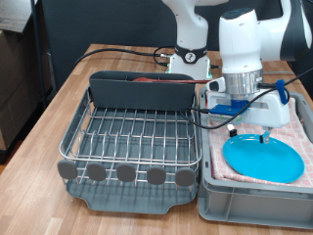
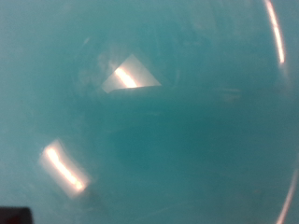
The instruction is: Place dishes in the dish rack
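Note:
The sky-blue plate (image 1: 264,157) lies flat on the checked cloth in the grey bin at the exterior view's right. It fills the wrist view (image 2: 149,121), with glare patches on it. My gripper (image 1: 251,132) hangs just above the plate's far edge, and one dark fingertip shows at the wrist view's bottom left corner. The silver wire dish rack (image 1: 132,137) stands to the left of the bin, and its wire bed is bare. A slim dark red thing, which looks like the spoon (image 1: 161,80), lies in the grey caddy (image 1: 142,93) at the rack's back. I cannot make out the white cup.
The grey plastic bin (image 1: 254,201) with the pinkish checked cloth (image 1: 298,147) sits close against the rack's right side. Black cables (image 1: 117,49) run over the wooden table behind the rack. The robot's base (image 1: 191,54) stands at the back.

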Robot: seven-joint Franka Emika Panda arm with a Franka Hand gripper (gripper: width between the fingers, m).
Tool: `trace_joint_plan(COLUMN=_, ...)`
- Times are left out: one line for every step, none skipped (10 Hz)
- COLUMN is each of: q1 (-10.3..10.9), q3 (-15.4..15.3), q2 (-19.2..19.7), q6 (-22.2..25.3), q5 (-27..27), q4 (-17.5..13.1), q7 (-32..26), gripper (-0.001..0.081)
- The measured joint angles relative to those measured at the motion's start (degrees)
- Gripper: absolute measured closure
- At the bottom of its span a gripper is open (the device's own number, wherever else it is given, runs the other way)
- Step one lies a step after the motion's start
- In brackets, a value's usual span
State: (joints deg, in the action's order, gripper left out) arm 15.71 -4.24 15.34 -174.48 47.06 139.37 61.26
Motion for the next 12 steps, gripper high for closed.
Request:
trace_joint_plan(q1=-0.09, q3=-0.02, q2=0.12, q6=0.0, q5=0.0, q4=-0.22, q7=-0.12, gripper=0.0175)
trace_joint_plan(q1=-0.19, q3=-0.05, q2=0.33, q6=0.01, q5=0.0, q4=-0.39, q7=-0.21, gripper=0.0175)
trace_joint_plan(q1=-0.33, q3=-0.14, q2=0.58, q6=0.02, q5=0.06, q4=-0.44, q7=-0.25, gripper=0.0383)
trace_joint_plan(q1=-0.48, q3=-0.27, q2=0.82, q6=0.03, q5=0.3, q4=-0.44, q7=-0.39, gripper=0.0383)
trace_joint_plan(q1=-0.79, q3=-0.62, q2=0.96, q6=0.03, q5=0.91, q4=-0.44, q7=-0.88, gripper=0.0571)
trace_joint_plan(q1=-1.23, q3=-1.12, q2=1.03, q6=0.02, q5=1.53, q4=-0.44, q7=-1.53, gripper=0.0571)
trace_joint_plan(q1=-1.43, q3=-1.39, q2=1.03, q6=-0.13, q5=1.87, q4=-0.46, q7=-1.85, gripper=0.0751)
trace_joint_plan(q1=-1.5, q3=-1.53, q2=1.03, q6=-0.29, q5=2.11, q4=-0.46, q7=-2.02, gripper=0.0751)
trace_joint_plan(q1=-1.5, q3=-1.55, q2=1.03, q6=-0.35, q5=2.13, q4=-0.46, q7=-2.04, gripper=0.0764)
trace_joint_plan(q1=-1.47, q3=-1.46, q2=1.03, q6=-0.38, q5=2.0, q4=-0.46, q7=-2.02, gripper=0.0764)
trace_joint_plan(q1=-0.97, q3=-0.76, q2=1.02, q6=-0.33, q5=1.02, q4=-0.46, q7=-1.39, gripper=0.077)
trace_joint_plan(q1=0.3, q3=0.98, q2=0.95, q6=0.28, q5=-1.46, q4=-0.44, q7=0.47, gripper=0.077)
